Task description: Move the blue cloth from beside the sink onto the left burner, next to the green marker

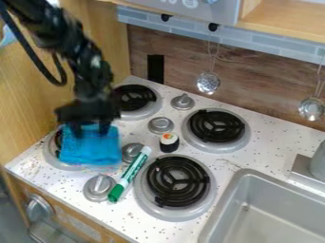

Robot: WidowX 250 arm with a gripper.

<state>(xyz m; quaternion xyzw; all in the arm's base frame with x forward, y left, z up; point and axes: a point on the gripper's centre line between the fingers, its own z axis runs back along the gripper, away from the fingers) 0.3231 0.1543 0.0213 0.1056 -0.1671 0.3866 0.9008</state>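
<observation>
My gripper (90,128) hangs at the left of the stove, pointing down at the upper edge of a blue cloth (90,149). Its two fingers stand apart, with blue cloth showing between and below them; whether they touch it I cannot tell. The cloth lies bunched over the front-left burner and covers most of it. A green and white marker (130,174) rests at a slant to the right of the cloth, near the knobs. Between the burners stands a small sushi roll (169,142) with a black side and an orange and green top.
Black-coiled burners are at the back left (134,98), back right (216,126) and front right (178,181). Silver knobs (160,125) rise among them. A grey sink (266,209) lies at the lower right. Two strainers (208,82) hang by the back wall; a wooden panel borders the left.
</observation>
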